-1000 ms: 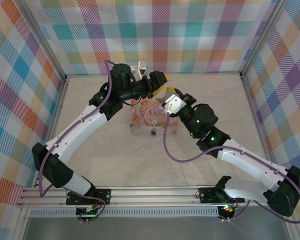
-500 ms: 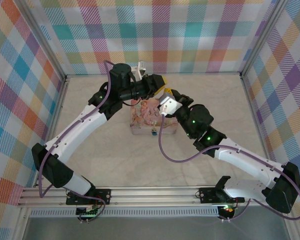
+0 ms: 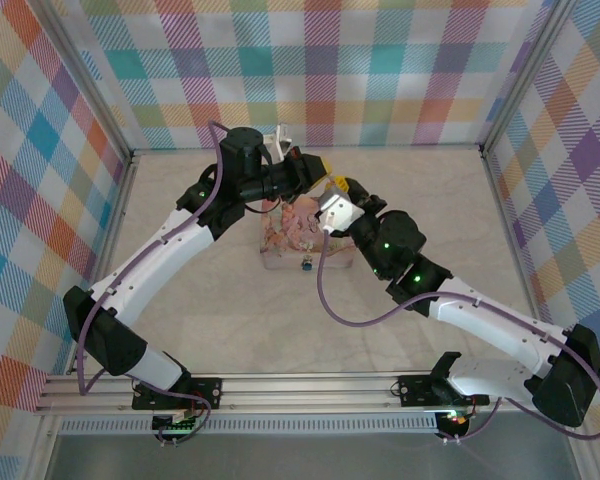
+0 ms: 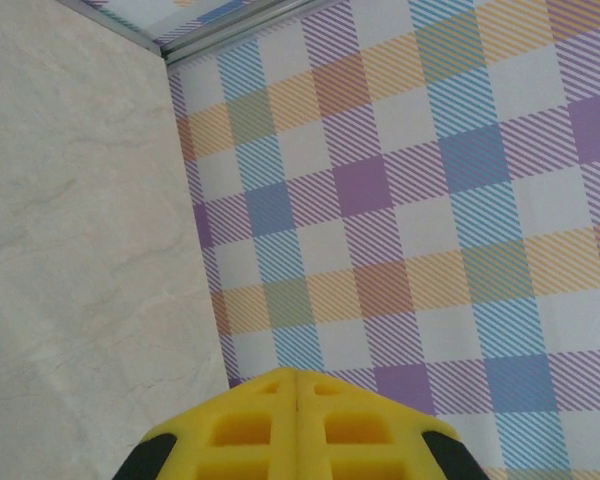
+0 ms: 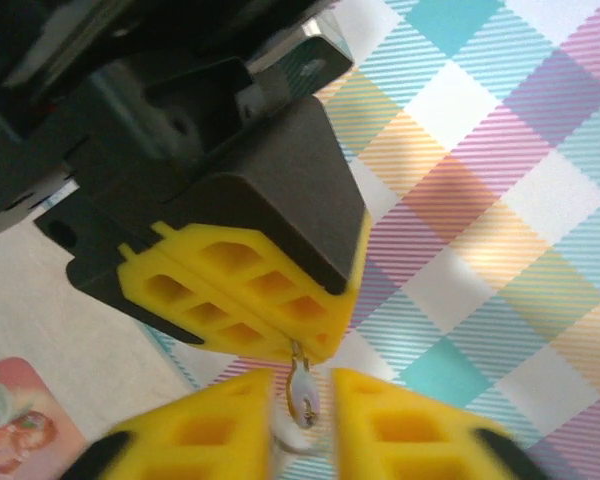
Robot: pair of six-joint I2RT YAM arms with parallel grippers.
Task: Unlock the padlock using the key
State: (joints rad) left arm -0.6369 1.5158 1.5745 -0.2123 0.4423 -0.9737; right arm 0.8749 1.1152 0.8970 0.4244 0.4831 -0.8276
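left gripper [image 5: 285, 328] is pinching the key [image 5: 302, 388] between closed jaws; right gripper [image 5: 300, 432] is straddling the key, jaws partly open, gripping nothing.

No lettering can be read anywhere. The pink tin [image 3: 283, 238] carries a picture. Any print on it is too small to read.

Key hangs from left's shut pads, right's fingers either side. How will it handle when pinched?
Likely stiff: the key looks like thin metal, hanging straight from the left gripper. Probably very light, so it may swivel when one pad of the open right gripper touches first. Bare metal, little exposed: slip seems possible.
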